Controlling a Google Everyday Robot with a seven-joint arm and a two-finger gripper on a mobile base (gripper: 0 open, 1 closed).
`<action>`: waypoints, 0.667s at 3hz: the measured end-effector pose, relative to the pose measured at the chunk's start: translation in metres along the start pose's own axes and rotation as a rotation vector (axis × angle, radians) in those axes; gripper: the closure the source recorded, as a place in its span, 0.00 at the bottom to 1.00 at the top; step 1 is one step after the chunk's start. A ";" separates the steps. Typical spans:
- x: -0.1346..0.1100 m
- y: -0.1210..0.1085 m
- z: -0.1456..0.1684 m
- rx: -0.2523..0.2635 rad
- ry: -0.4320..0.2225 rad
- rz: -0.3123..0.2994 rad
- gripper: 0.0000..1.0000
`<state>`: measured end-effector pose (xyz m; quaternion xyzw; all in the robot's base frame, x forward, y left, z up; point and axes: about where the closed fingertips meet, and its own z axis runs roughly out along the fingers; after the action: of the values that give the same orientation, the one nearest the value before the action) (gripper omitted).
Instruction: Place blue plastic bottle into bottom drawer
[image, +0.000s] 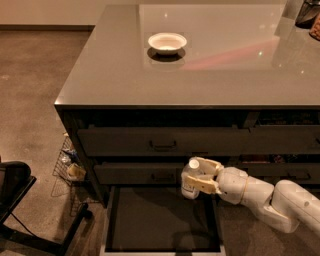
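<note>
1. The pincer (201, 176) is closed on the bottle (188, 184), with 1 finger on each side of the body below the white cap.
2. The bottle is held nearly upright, cap up, in front of the middle drawer face and over the back right part of the open drawer (150, 220).
3. The arm reaches in low from the right, which puts the bottle above the opening and not above the floor.
4. The drawer is pulled out, and nothing is seen lying on its dark interior under the bottle.
5. Judgement: the step in hand is lowering. Release is due once the bottle base is inside the rim.
6. The bowl (167, 42) on the tabletop (115, 75) is well apart and plays no part.
</note>
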<state>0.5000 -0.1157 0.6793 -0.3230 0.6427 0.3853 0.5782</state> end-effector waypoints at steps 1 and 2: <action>0.000 0.000 0.000 0.000 0.000 0.000 1.00; 0.044 0.009 0.034 -0.046 0.041 0.039 1.00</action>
<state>0.5041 -0.0806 0.6360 -0.3314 0.6514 0.4045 0.5498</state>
